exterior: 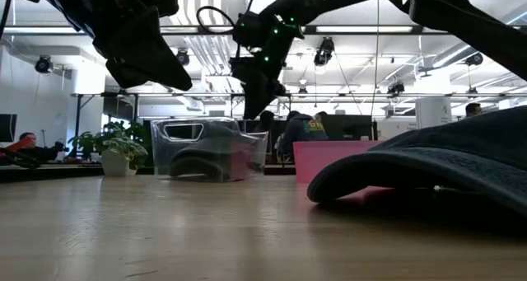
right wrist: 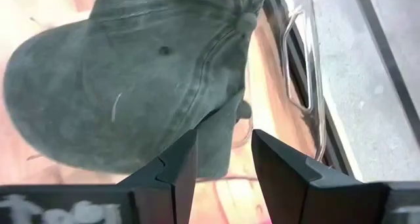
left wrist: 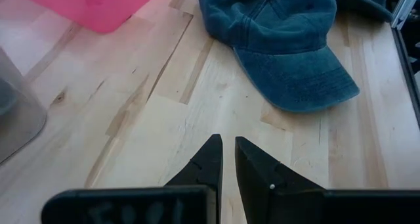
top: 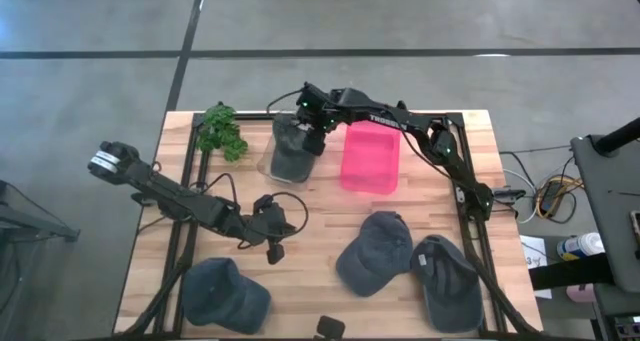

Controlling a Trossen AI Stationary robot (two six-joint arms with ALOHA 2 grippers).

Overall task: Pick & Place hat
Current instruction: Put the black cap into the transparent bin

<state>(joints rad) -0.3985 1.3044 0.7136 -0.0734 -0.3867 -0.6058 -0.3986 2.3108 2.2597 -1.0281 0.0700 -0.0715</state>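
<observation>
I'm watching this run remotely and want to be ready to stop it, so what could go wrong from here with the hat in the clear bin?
1. The right gripper holds the hat by only an edge of fabric over the clear bin; it could slip or catch on the rim.
2. The pink bin stands close beside the right arm, which might nudge it when pulling back.
3. The left gripper waits low near another cap.

The right arm reaches far across the table and bends down at the wrist. Its right gripper (right wrist: 223, 159) holds nothing between its two fingers. The left arm stretches low over the table. Its left gripper (left wrist: 227, 159) is nearly closed, holding nothing.
</observation>
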